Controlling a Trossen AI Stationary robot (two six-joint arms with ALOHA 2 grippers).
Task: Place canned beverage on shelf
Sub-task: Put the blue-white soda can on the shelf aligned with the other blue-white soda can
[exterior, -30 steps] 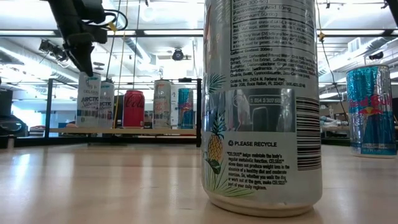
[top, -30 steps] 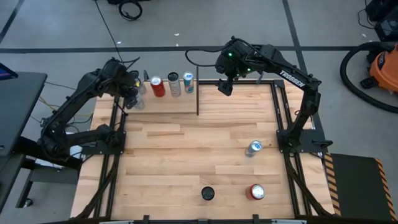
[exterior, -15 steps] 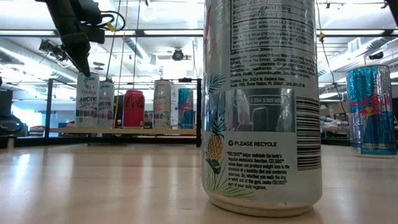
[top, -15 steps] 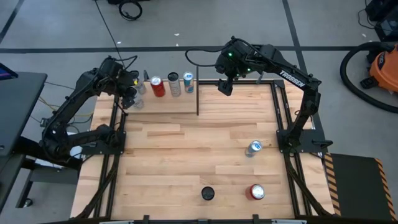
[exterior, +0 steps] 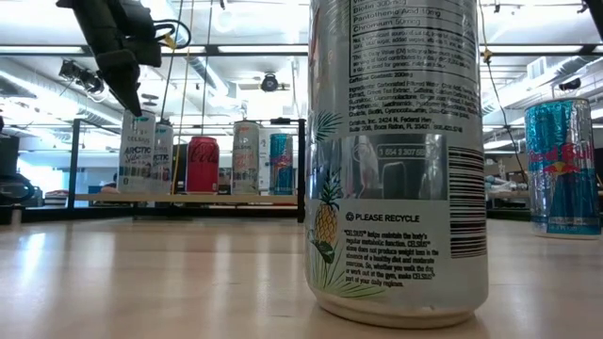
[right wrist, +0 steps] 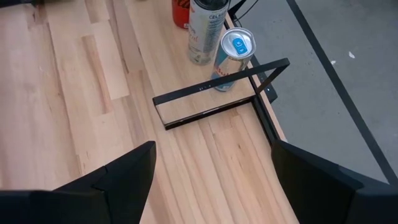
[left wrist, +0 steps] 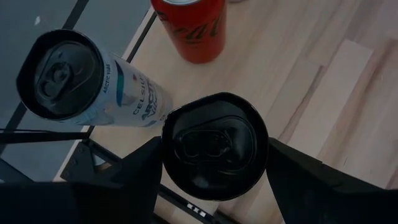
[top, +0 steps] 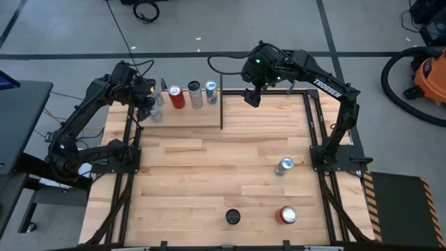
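My left gripper [top: 145, 106] is at the left end of the shelf [top: 188, 115], shut on a white Celsius can with a black top [left wrist: 214, 146]. A second Celsius can [left wrist: 93, 87] stands close beside it. Further along the shelf board stand a red cola can [top: 176, 96], a silver can [top: 194, 94] and a blue can [top: 210, 92]. In the low view the held can [exterior: 138, 155] is upright with its base at the board; whether it rests there I cannot tell. My right gripper [top: 251, 94] hangs open, high by the shelf's right end. My left gripper pinches the can's upper wall just under the black rim [left wrist: 169, 152], one finger [left wrist: 134, 168] on each side. The fingers slant down onto it from above [exterior: 132, 105]. The can stays upright below them, with its base level with the shelf board.
On the near right of the table stand a blue Red Bull can [top: 284, 165], a red can [top: 287, 215] and a black-topped can [top: 232, 217], which fills the low view [exterior: 396, 160]. The shelf's black upright frame [right wrist: 217, 93] closes its right end. Bare wood lies mid-table.
My left gripper has rolled a little at the wrist, still shut on the Celsius can. The can has shifted slightly toward its neighbour on the shelf.
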